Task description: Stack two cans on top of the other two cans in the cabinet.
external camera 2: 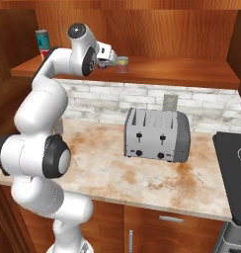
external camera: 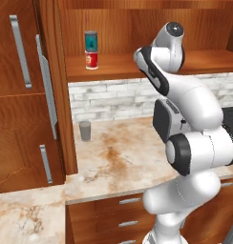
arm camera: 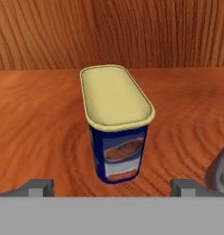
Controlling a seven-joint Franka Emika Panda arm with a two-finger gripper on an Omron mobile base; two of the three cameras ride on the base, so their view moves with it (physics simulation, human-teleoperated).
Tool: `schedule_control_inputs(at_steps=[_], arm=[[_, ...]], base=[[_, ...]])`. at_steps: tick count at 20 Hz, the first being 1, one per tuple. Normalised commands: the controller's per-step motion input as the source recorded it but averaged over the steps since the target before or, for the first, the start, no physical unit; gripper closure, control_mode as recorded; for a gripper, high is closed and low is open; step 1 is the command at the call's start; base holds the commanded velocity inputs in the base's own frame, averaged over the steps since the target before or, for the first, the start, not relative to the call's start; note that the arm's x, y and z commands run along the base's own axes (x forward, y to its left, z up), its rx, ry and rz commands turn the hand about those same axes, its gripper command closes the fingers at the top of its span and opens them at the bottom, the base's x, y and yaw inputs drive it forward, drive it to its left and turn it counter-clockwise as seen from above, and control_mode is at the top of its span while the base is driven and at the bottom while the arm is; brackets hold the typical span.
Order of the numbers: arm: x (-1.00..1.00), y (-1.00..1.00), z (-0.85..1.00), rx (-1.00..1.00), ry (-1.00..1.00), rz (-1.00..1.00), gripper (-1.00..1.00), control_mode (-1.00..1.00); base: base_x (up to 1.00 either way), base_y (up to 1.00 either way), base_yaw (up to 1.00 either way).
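In the cabinet (external camera: 119,63), the teal can (external camera: 91,40) stands stacked on the red can (external camera: 91,60) at the left end of the shelf; the same stack shows as teal can (external camera 2: 42,36) on red can (external camera 2: 44,52). The dark blue can (arm camera: 116,133) with its yellow top stands upright on the shelf floor (arm camera: 36,119). My gripper (arm camera: 111,187) is open, its fingertips (arm camera: 38,187) wide apart on either side of this can and just short of it. The pale green-grey can (external camera 2: 122,64) stands right beside my gripper (external camera 2: 109,61), and its edge (arm camera: 222,174) shows at the right.
A plain grey cup (external camera: 85,130) stands on the stone counter (external camera: 118,157) by the tall wooden doors (external camera: 23,95). A silver toaster (external camera 2: 157,134) sits on the counter below the shelf, and a dark stove top (external camera 2: 233,168) lies at the right.
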Motion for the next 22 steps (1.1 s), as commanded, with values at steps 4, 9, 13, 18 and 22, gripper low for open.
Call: schedule_control_inputs(at_steps=[4, 9, 13, 18, 22], arm=[[0.34, -0.03, -0.1, 0.0, 0.0, 0.08, -1.0, -1.0], [0.31, 0.0, -0.09, 0.0, 0.0, 0.07, -1.0, -1.0], [0.27, 0.0, -0.06, 0.0, 0.0, 0.05, -1.0, -1.0], [0.07, -0.02, -0.11, 0.0, 0.0, 0.02, -1.0, -1.0], [0.0, -0.05, -0.18, 0.0, 0.0, 0.0, -1.0, -1.0]], base=[[0.0, 0.0, 0.0], [0.0, 0.0, 0.0], [0.0, 0.0, 0.0], [0.0, 0.0, 0.0], [0.0, 0.0, 0.0]])
